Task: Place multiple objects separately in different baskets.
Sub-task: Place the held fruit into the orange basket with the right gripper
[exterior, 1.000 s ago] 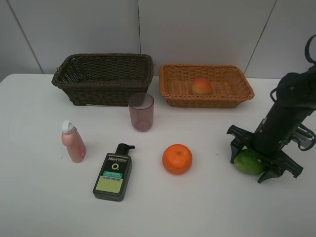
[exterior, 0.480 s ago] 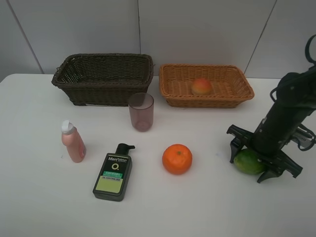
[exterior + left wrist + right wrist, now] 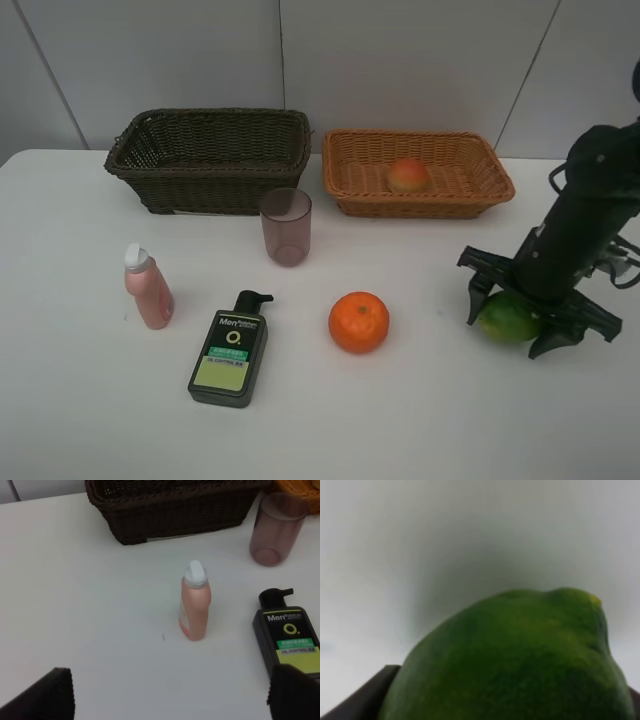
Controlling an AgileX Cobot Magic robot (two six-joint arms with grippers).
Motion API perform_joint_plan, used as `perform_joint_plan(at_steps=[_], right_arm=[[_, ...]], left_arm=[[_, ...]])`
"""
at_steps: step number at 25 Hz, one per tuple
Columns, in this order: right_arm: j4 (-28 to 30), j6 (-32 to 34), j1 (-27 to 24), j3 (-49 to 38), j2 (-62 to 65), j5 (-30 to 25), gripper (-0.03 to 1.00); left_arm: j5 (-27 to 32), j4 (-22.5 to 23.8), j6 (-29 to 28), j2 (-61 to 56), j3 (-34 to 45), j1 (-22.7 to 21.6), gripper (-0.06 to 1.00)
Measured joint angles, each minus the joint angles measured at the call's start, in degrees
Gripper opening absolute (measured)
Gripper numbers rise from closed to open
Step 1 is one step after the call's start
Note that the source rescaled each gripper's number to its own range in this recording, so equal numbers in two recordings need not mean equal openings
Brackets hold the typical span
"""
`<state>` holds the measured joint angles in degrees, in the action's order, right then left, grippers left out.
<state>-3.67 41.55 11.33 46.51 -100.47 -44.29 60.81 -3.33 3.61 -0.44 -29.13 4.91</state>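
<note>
My right gripper point(image 3: 519, 322) is shut on the green fruit point(image 3: 500, 320) at the right of the table, just above the surface; the fruit point(image 3: 510, 660) fills the right wrist view. The peach-like fruit point(image 3: 408, 175) lies in the light tan basket point(image 3: 420, 136). The dark brown basket point(image 3: 205, 114) stands to its left. An orange point(image 3: 359, 321), a mauve cup point(image 3: 287, 226), a pink bottle point(image 3: 148, 288) and a lying pump bottle point(image 3: 230, 350) rest on the table. My left gripper point(image 3: 172, 695) is open above the table, near the pink bottle point(image 3: 195, 605).
Both baskets stand side by side along the back wall. The white table point(image 3: 80, 420) spreads wide in front of them. In the left wrist view the cup point(image 3: 276, 532) lies beyond the pink bottle and the pump bottle point(image 3: 290, 632) to its right.
My right gripper has risen a little with the green fruit in its grip. Nothing else has moved.
</note>
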Motion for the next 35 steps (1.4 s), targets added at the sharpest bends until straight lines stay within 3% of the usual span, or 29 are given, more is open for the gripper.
perform_joint_plan(at_steps=[6,11,15,20,24,32,35], right_arm=[[4.6,-17.9,3.5,9.3,0.5,-11.5,0.28],[6.3,-29.7,6.6,17.3,0.5,-16.1,0.28],[7.2,-35.2,7.7,23.2,-0.3,-18.0,0.28],[9.9,-37.1,8.5,31.9,-4.7,-20.9,0.28],[12.1,-34.7,8.5,37.6,-7.4,-17.2,0.28],[17.7,-32.5,7.5,39.9,-10.4,4.5,0.28],[18.0,-30.2,5.9,39.9,-11.7,9.3,0.28]], left_arm=[[0.0,0.0,0.0,0.0,0.0,0.0,1.00],[0.0,0.0,0.0,0.0,0.0,0.0,1.00],[0.0,0.0,0.0,0.0,0.0,0.0,1.00],[0.0,0.0,0.0,0.0,0.0,0.0,1.00],[0.0,0.0,0.0,0.0,0.0,0.0,1.00],[0.0,0.0,0.0,0.0,0.0,0.0,1.00],[0.0,0.0,0.0,0.0,0.0,0.0,1.00]])
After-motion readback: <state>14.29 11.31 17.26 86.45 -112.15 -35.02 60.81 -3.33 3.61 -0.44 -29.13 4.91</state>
